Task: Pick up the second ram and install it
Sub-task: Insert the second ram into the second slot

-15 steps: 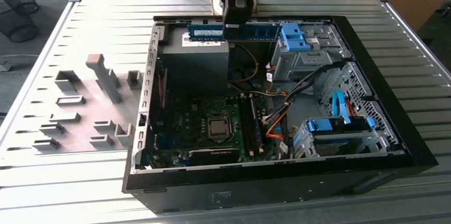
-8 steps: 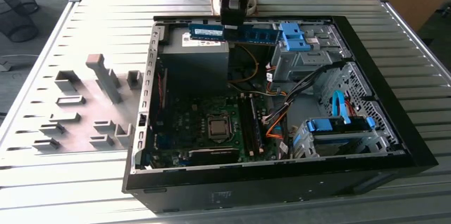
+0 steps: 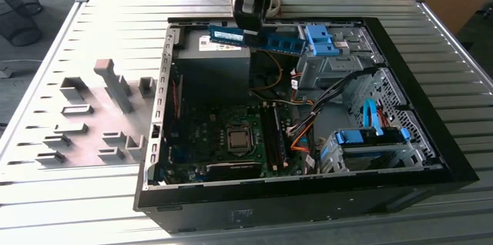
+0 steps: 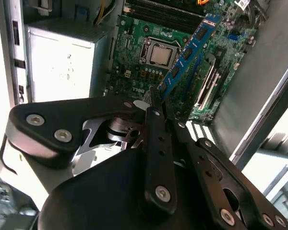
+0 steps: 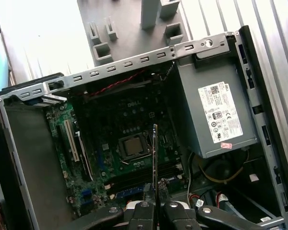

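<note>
The second ram [image 3: 266,40], a blue-green stick with black chips, hangs level in the air above the grey power supply [image 3: 212,63] at the far end of the open computer case [image 3: 308,199]. My gripper [image 3: 250,30] is shut on its middle from above. In the second wrist view the ram [image 4: 189,50] juts out from between the black fingers [image 4: 154,112], with the motherboard [image 4: 134,57] and its processor beyond. The first wrist view catches the ram [image 5: 154,153] edge-on above the gripper [image 5: 154,205], over the long black memory slots [image 5: 144,176].
The memory slots [image 3: 273,135] lie beside the processor [image 3: 239,139]. Blue drive brackets [image 3: 370,136] and bundled cables [image 3: 304,123] fill the case on the exterior view's right. Grey holder blocks [image 3: 100,118] stand on the slatted metal table [image 3: 115,19] at the exterior view's left.
</note>
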Tool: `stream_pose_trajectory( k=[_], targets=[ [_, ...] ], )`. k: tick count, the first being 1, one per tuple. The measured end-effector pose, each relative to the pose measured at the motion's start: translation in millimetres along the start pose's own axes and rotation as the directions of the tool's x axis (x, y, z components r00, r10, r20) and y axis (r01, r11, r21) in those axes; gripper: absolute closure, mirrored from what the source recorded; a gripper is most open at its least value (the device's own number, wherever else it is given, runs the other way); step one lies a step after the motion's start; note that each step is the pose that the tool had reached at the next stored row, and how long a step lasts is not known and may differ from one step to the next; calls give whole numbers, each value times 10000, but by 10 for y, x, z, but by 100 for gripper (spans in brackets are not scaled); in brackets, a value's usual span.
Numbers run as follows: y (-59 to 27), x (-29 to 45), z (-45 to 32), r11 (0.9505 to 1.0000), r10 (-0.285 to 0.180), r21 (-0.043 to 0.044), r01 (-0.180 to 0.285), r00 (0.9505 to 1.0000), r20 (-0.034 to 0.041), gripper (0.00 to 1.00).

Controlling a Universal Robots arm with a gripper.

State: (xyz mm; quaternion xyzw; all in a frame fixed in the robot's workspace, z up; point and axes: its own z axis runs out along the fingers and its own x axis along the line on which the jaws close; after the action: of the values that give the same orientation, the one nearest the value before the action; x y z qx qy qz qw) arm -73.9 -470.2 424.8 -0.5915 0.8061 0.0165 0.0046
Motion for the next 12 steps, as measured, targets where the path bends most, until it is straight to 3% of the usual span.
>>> stream_pose_trajectory(
  k=[7,12],
  targets=[
    [-1,1,24,9951,985,44,-984,9951,-28,86],
    [-1,1,39,9833,1817,78,-1817,9833,-39,86]
  ],
)
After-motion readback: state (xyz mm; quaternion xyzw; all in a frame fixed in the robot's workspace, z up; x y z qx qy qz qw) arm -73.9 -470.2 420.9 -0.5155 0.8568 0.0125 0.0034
